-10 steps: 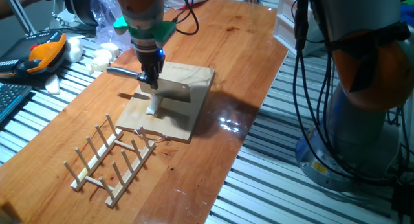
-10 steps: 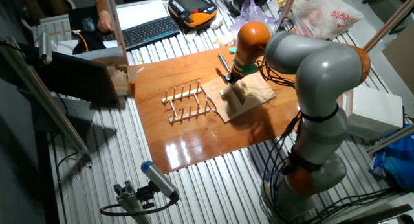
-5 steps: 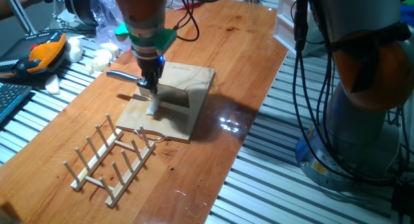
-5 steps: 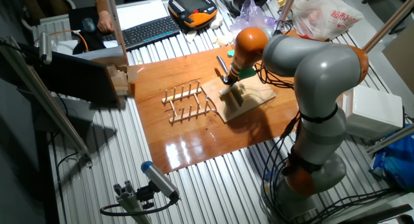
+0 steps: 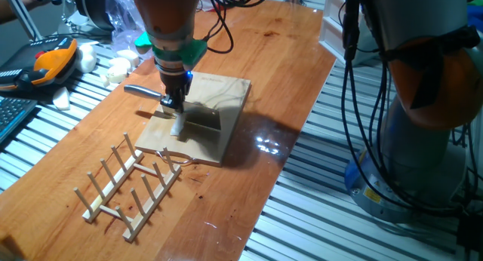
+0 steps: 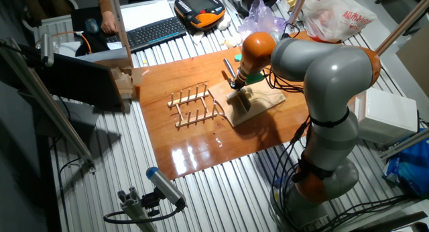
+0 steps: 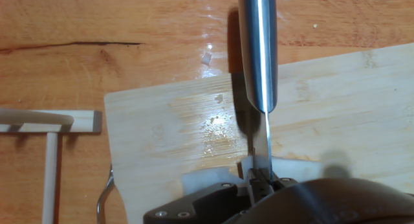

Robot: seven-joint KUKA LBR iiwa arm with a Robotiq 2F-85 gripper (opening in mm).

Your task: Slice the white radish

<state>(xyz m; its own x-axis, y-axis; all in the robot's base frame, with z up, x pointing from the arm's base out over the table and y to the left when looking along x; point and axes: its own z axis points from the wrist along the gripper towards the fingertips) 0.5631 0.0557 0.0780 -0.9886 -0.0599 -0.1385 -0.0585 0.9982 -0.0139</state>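
The white radish (image 5: pixel 177 127) is a small creamy chunk on the wooden cutting board (image 5: pixel 226 91), near its front-left part. My gripper (image 5: pixel 173 104) is shut on a knife: the steel handle (image 5: pixel 140 88) sticks out to the left and the wide blade (image 5: pixel 202 116) stands on edge over the board. The blade comes down into the radish. In the hand view the handle (image 7: pixel 257 49) runs up the frame, the thin blade edge (image 7: pixel 266 136) splits the white radish (image 7: pixel 206 180), and my gripper (image 7: pixel 260 182) clamps the blade at the bottom.
A wooden peg rack (image 5: pixel 128 182) lies in front of the board, with a thin wire loop (image 5: pixel 178 158) at the board's front edge. Rounded white lumps (image 5: pixel 117 68), a plastic bag (image 5: pixel 124 19) and an orange pendant (image 5: pixel 50 63) sit at the far left.
My gripper has lowered a little and shifted slightly left, so the knife blade has sunk further toward the board at the radish. The board and rack stayed put.
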